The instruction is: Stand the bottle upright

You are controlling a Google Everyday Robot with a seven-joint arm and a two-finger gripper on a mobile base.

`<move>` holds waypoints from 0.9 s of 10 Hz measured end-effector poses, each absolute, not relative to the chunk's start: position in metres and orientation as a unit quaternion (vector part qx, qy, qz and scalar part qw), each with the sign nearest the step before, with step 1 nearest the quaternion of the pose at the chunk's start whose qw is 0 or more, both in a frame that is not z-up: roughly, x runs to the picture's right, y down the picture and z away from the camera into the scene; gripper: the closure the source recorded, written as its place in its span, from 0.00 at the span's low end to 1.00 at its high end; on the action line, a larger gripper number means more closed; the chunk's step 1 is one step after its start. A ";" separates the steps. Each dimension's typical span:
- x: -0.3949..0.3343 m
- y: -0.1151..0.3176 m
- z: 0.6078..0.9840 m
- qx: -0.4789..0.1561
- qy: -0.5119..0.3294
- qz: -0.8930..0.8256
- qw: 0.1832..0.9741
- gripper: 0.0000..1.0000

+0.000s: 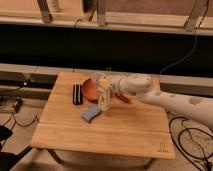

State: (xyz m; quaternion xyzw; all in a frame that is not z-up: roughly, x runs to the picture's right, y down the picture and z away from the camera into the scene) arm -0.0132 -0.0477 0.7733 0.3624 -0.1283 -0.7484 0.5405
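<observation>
Bottle (pixel 103 100): standing near vertical, cap end up, over the middle of the wooden table (pixel 125 135). Cannot tell whether its base touches the tabletop or hangs above it.

Gripper (pixel 107 94): at the bottle's 3 o'clock side, about mid-height, fingers drawn together and clamped on the bottle. White arm (pixel 165 97) runs off toward 4 o'clock and leaves the view at the right edge.

Blue sponge (pixel 91 113): flat on the table at 7 o'clock of the bottle, just beside its lower end.

Red-brown bowl (pixel 90 89): at 10 to 11 o'clock of the bottle, partly behind it. A translucent cup (pixel 99 78) shows at the bowl's far rim, near 12 o'clock of the bottle.

Black rectangular object (pixel 77 93): flat on the table at 9 o'clock, beyond the bowl, well apart from the bottle.

Cables (pixel 192 137): on the floor at 4 o'clock of the table.
</observation>
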 end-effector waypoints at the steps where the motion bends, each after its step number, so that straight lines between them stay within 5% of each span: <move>1: -0.008 -0.049 0.777 0.355 -0.120 -0.754 0.539 1.00; 9: 0.049 -0.040 0.789 0.315 -0.085 -0.707 0.627 1.00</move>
